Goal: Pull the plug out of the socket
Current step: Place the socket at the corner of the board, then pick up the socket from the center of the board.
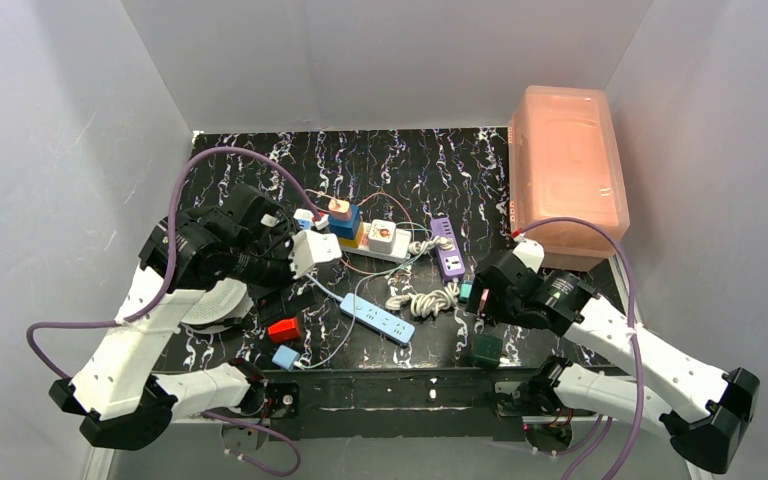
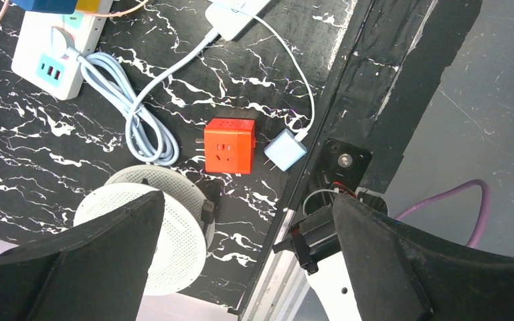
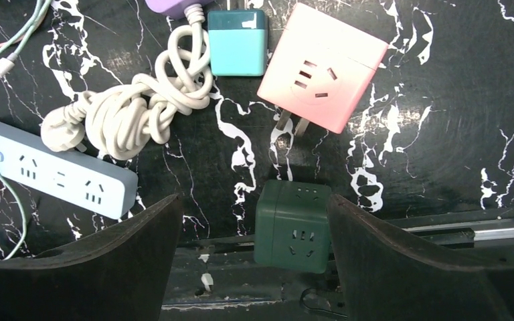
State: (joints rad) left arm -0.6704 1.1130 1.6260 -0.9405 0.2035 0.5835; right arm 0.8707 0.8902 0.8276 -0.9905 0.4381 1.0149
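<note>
Socket (image 2: 33,47) — rigid, light, likely to lift with the pull; white plug (image 1: 382,238) seemed best pinched across its sides. Left gripper (image 2: 246,207) stood spread, empty; right gripper (image 3: 253,200) spread around green cube (image 3: 291,224).

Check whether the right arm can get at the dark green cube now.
Probably yes: the green cube lies in line with the open right end effector, nothing covering it.

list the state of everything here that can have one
left gripper, open, empty
right gripper, open, holding nothing
white power strip, blue cube and white adapter plugged in
green cube, unplugged, lying loose between the right gripper's fingers
pink cube, unplugged, prongs bare
red cube, unplugged, prongs bare
light-blue strip, visible outlets empty
pink bin, looks closed
</note>
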